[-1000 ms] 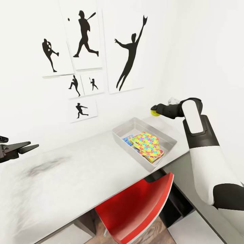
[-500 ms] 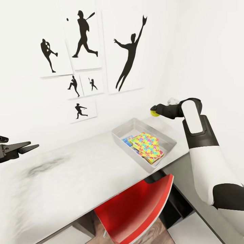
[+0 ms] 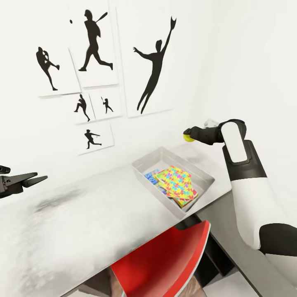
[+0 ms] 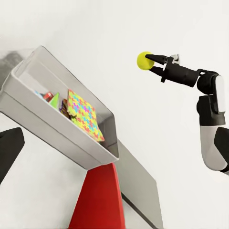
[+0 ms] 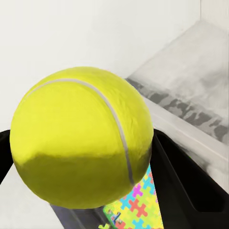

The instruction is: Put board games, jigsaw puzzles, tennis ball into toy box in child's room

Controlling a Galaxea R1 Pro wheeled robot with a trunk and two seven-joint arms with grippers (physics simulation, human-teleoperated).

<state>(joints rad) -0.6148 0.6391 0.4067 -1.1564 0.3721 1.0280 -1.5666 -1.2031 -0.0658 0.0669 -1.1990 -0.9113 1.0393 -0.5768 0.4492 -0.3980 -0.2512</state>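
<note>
**Yellow ball pinched above the box**

I have the tennis ball [image 3: 189, 137] clamped in my right gripper [image 3: 188, 135], raised in the air. Below it and nearer me sits the grey toy box [image 3: 205, 176], jigsaw puzzles [image 3: 178, 182] inside. My left gripper [image 3: 36, 178] hangs spread, well apart.

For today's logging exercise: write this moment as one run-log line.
right end effector: shut on tennis ball, held above toy box | box: jigsaw puzzles inside | left end effector: open, empty

Yellow fuzzy-looking tennis ball [image 5: 81, 138], matt, white seam. Grey plastic-looking toy box [image 3: 145, 161], smooth. Pale table top [image 3: 82, 222], matt, mottled. Red chair back [image 3: 165, 264], glossy plastic look.
</note>
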